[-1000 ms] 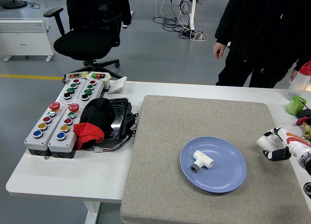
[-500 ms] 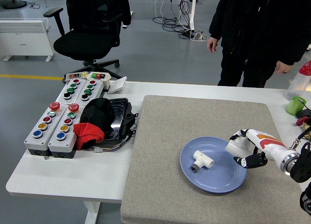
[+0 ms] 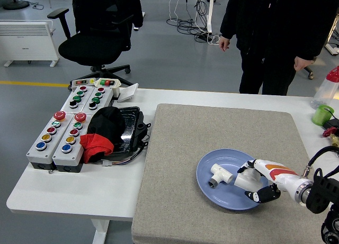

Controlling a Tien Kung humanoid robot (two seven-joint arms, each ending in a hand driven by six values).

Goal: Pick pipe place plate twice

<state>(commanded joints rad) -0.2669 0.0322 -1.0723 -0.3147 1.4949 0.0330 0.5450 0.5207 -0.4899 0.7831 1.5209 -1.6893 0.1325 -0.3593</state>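
A white T-shaped pipe fitting [image 3: 220, 174] lies on the left half of the blue plate [image 3: 212, 193], which sits on the grey mat [image 3: 228, 133]. My right hand [image 3: 250, 182] reaches in from the right and hovers over the plate's right half, just right of the fitting. It is shut on a white pipe piece [image 3: 244, 181], held low over the plate. My left arm is not in view.
Left of the mat lie a black and red bundle [image 3: 106, 133] and button boxes [image 3: 66, 130]. A green cup [image 3: 321, 115] and a bottle [image 3: 328, 85] stand at the far right. A person in dark clothes [image 3: 275, 32] stands beyond the table.
My right hand has moved left from the mat's right edge to over the plate, carrying the white pipe piece. The person has shifted left behind the table.
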